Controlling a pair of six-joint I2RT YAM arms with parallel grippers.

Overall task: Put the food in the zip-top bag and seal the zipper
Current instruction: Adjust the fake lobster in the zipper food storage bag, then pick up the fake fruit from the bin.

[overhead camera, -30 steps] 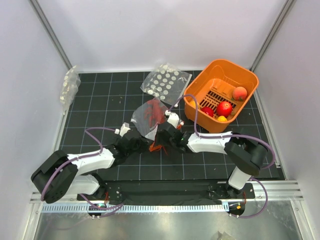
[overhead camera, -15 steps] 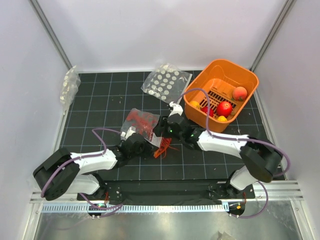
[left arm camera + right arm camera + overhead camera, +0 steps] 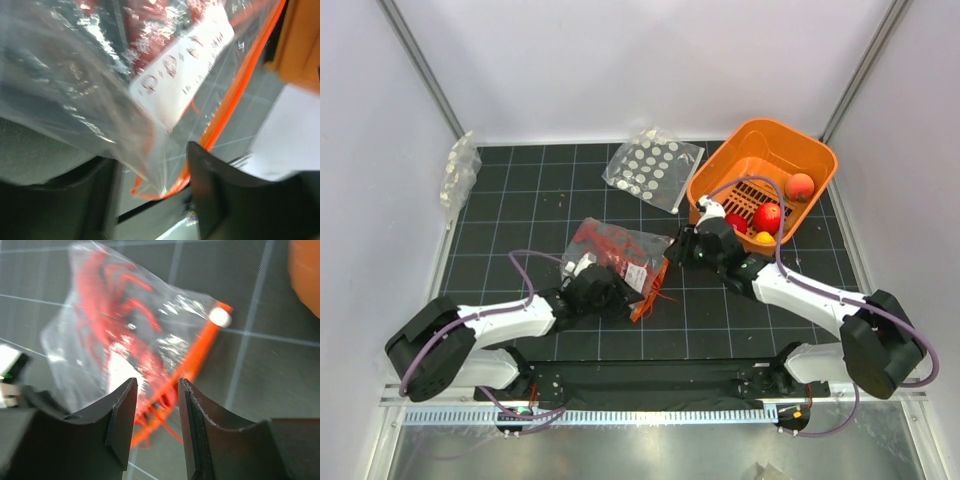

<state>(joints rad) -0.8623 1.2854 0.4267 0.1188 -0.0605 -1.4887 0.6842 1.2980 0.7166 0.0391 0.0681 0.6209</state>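
The clear bag [image 3: 620, 256] lies on the black mat [image 3: 520, 205] between both arms with the red lobster [image 3: 125, 307] largely inside, its orange zipper [image 3: 199, 352] facing the right gripper [image 3: 155, 385], whose fingers stand partly open and empty near it, while the left gripper [image 3: 155, 167] has its fingers apart around the bag's near corner, not clamping it.

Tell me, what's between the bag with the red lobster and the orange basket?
The right gripper sits between the zip-top bag and the orange basket, as the top view shows.
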